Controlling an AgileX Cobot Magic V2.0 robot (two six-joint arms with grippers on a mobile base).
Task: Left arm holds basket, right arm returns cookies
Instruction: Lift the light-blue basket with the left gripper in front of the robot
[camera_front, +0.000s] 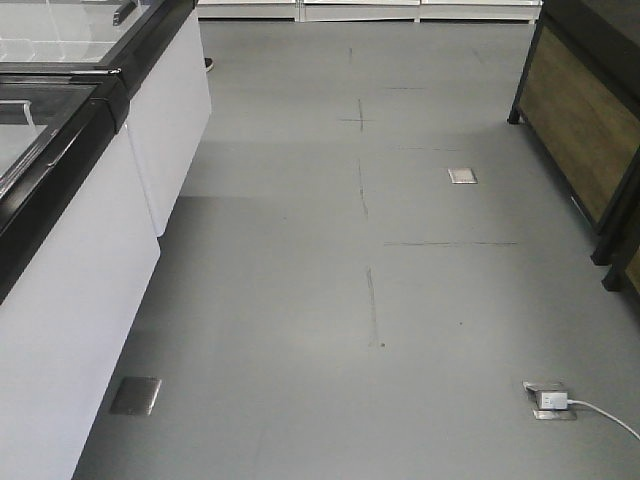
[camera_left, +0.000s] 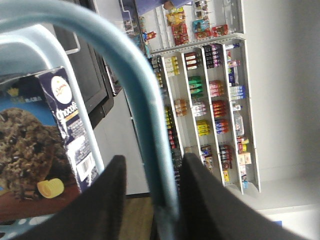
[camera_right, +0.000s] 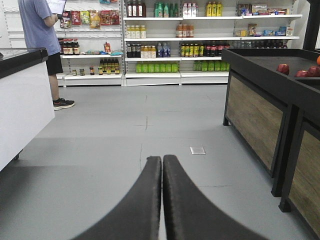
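Clamping the light blue plastic shopping basket (camera_left: 30, 36) by its pale blue hoop handle (camera_left: 125, 55) with the black wedge-shaped left gripper (camera_left: 155, 160), jaws narrowed onto the bar so that both dark fingers (camera_left: 117, 200) press against it. Carrying inside that basket the tall navy-and-brown cookie carton (camera_left: 40, 145), upright and slightly tilted, chocolate cookie picture and white barcode patch facing the left wrist camera, its edge just beside a second pale blue bar of the basket; which corner of the basket, cannot tell. Holding nothing in the black right gripper (camera_right: 162, 160), jaws pressed fully together, tips touching, above bare grey floor (camera_right: 150, 125). Facing white store shelves (camera_right: 200, 45) stocked with bottles along the far wall, with a person in a blue shirt and black shorts (camera_right: 42, 30) standing at their left end. Flanked by a white chest freezer with a black rim (camera_front: 80, 280) on one side and a dark wood-panelled produce stand (camera_right: 260, 110) on the other.
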